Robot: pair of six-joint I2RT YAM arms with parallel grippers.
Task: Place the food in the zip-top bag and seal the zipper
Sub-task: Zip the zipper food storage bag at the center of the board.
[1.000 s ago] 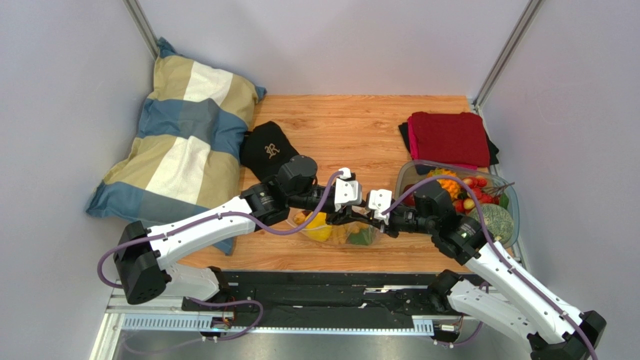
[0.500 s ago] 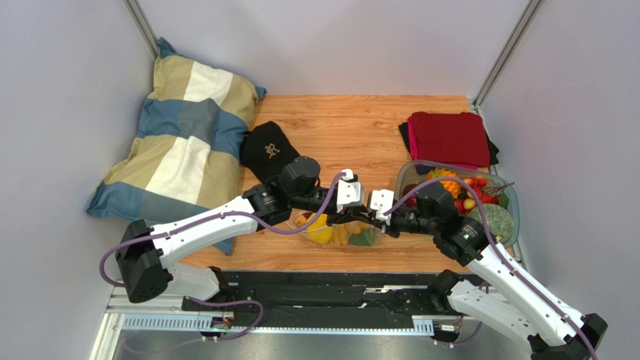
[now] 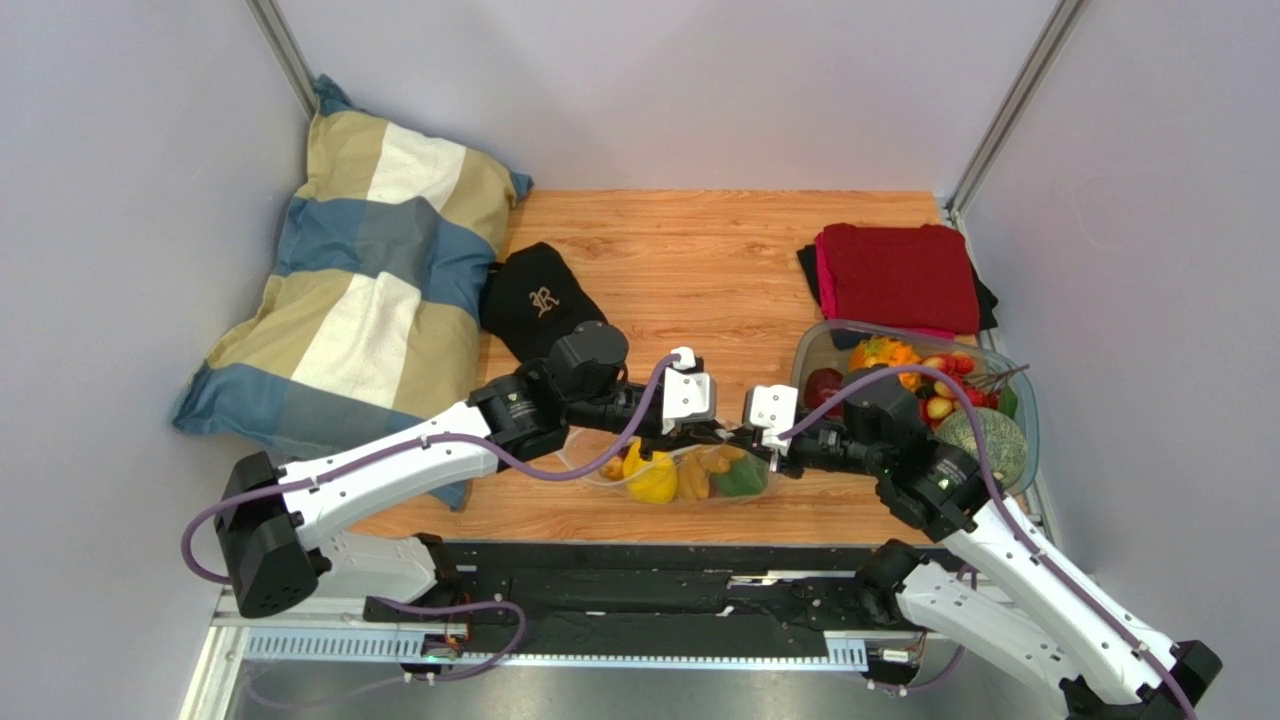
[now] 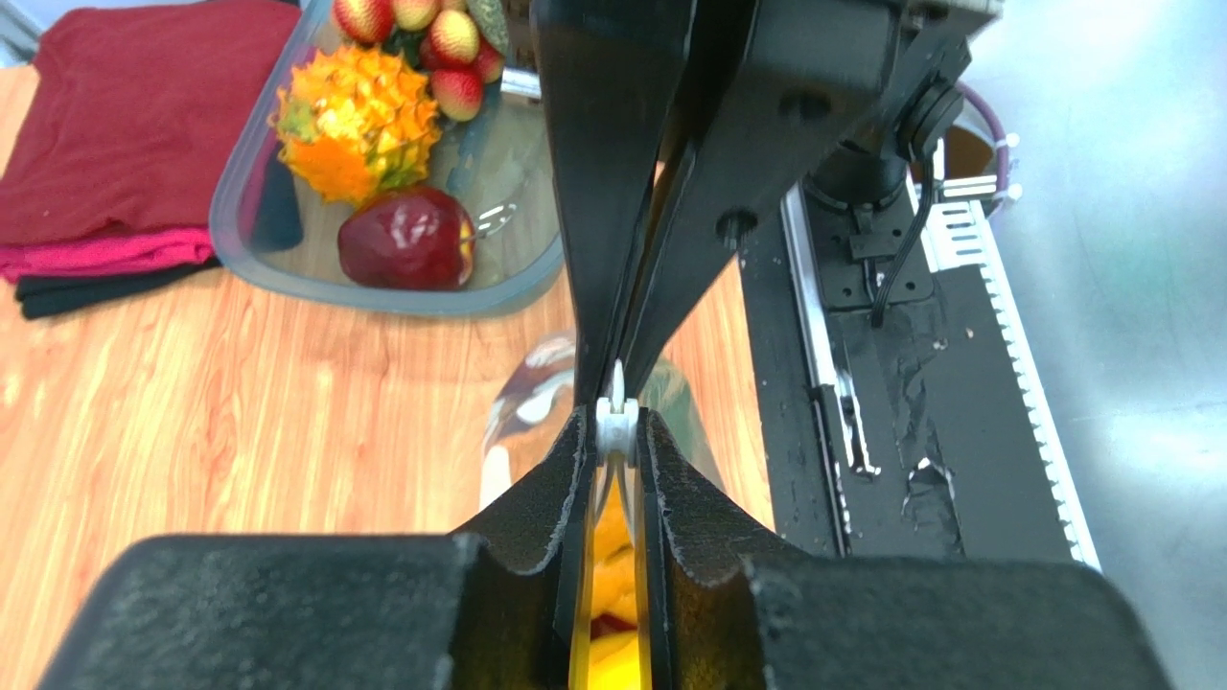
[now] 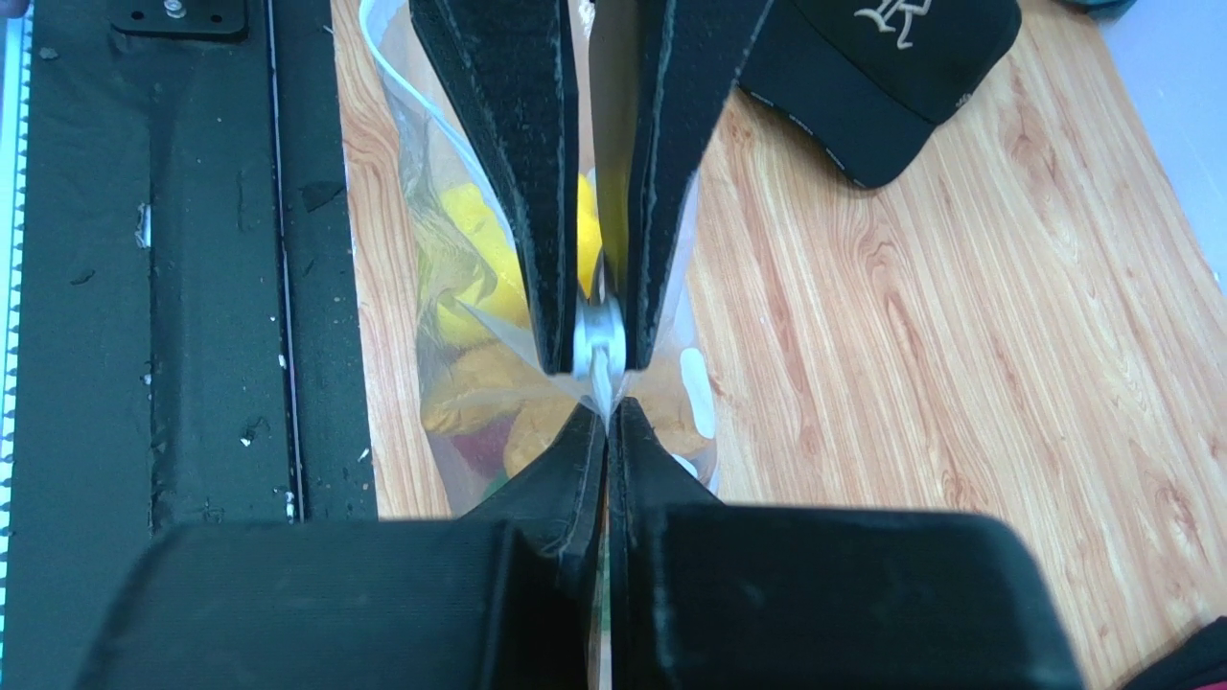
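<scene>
The zip-top bag (image 3: 684,474) lies near the table's front edge, holding yellow (image 3: 652,480), orange and green (image 3: 738,479) toy food. My left gripper (image 3: 727,435) and right gripper (image 3: 753,446) meet tip to tip over its top edge. In the left wrist view my left gripper (image 4: 617,434) is shut on the zipper's small white tab (image 4: 617,417). In the right wrist view my right gripper (image 5: 607,417) is shut on the bag's clear edge, just behind that tab (image 5: 598,345). Yellow food (image 5: 483,252) shows through the bag (image 5: 432,216).
A grey tray (image 3: 809,357) at the right holds more toy fruit (image 3: 899,365) and a green melon (image 3: 987,443); it also shows in the left wrist view (image 4: 238,230). A red cloth (image 3: 899,275) lies behind it. A black cap (image 3: 534,300) and a checked pillow (image 3: 361,285) are at the left.
Both grippers have hardly moved. The bag lies much as before, with a little more of its food showing.
</scene>
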